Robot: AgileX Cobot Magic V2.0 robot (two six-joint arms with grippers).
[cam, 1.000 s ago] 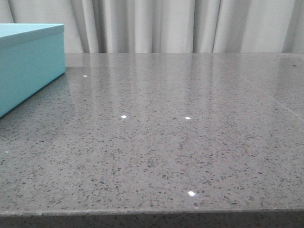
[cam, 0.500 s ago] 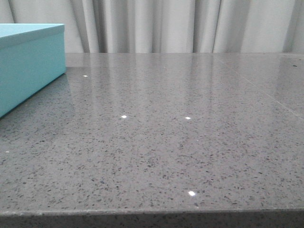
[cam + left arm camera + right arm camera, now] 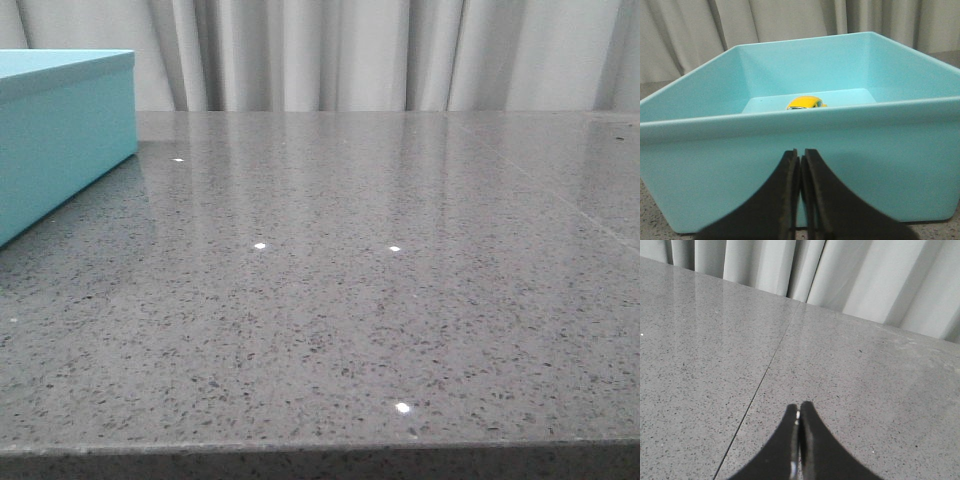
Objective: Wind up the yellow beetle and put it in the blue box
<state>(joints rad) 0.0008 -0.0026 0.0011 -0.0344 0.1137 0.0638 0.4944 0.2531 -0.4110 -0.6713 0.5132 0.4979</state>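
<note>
Front view: low at the tabletop's near edge, facing the curtains.
Left wrist view: close outside the blue box, looking in.
Right wrist view: above bare tabletop.
Shared: box, tabletop, curtains.

The blue box sits on the counter at its far left, curtains behind. The yellow beetle is inside the box, toward its back wall (seen over the near wall). The left gripper is just in front of that near wall.
</note>
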